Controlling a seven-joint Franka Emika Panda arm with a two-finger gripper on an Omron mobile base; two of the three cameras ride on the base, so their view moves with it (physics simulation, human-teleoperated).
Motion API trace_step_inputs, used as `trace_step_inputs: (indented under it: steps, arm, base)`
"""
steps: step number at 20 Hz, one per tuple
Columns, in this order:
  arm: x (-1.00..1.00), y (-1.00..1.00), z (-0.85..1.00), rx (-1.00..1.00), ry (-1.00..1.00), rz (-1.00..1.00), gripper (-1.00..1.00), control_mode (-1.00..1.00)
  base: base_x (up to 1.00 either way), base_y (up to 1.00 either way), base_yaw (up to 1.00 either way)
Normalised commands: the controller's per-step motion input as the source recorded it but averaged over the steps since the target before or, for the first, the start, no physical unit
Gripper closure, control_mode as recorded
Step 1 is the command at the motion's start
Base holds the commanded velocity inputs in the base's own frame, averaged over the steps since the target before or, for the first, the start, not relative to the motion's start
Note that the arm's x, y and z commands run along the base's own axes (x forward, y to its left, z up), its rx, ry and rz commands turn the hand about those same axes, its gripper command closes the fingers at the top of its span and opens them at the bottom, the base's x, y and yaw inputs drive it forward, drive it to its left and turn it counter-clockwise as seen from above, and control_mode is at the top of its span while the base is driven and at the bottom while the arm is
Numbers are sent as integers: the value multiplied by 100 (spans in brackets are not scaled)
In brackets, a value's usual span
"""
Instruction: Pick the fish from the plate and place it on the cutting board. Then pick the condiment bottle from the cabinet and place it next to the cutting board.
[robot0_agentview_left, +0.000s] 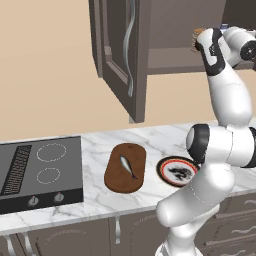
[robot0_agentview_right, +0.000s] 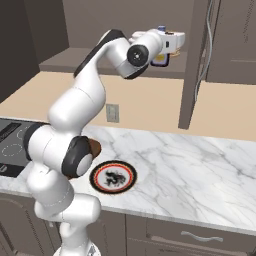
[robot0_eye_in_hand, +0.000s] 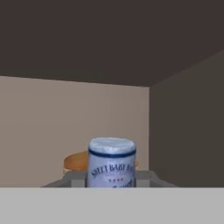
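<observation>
Reaching high into the open cabinet, the arm holds its gripper at the bottle. In the hand view the bottle's light blue cap and its printed label sit at the bottom centre, between the two finger tips, which are mostly hidden there. The fingers are closed on the bottle. In the right base view a bit of the yellowish label and the blue cap show just past the hand.

Behind the bottle, close on its left side in the hand view, lies a tan stack of pancakes; whether it touches the bottle I cannot tell. The cabinet's side wall is near on the right of that view, and the back wall is pale brown.

The cabinet door with its wavy silver handle stands swung open, hanging out over the counter, left of the arm in the left base view.

Below, on the marble counter, the fish lies on the board, about in its middle. The plate is just beside the board, at its right, partly hidden by the arm's elbow. A black cooktop lies further left, apart from the board.
</observation>
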Motion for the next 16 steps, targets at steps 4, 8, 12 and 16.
trace_step_inputs:
  steps: [4, 8, 12, 16]
  arm:
    - [-40, 0, 3, 0, 0, 0, 100, -100]
    - [-48, 7, 10, 0, 0, 0, 100, -100]
    - [-52, 19, 17, -1, 0, 0, 100, -100]
    - [-58, 31, 22, -3, 0, 0, 100, -100]
  base:
    - [0, 0, 0]
    - [0, 0, 0]
    - [0, 0, 0]
    - [0, 0, 0]
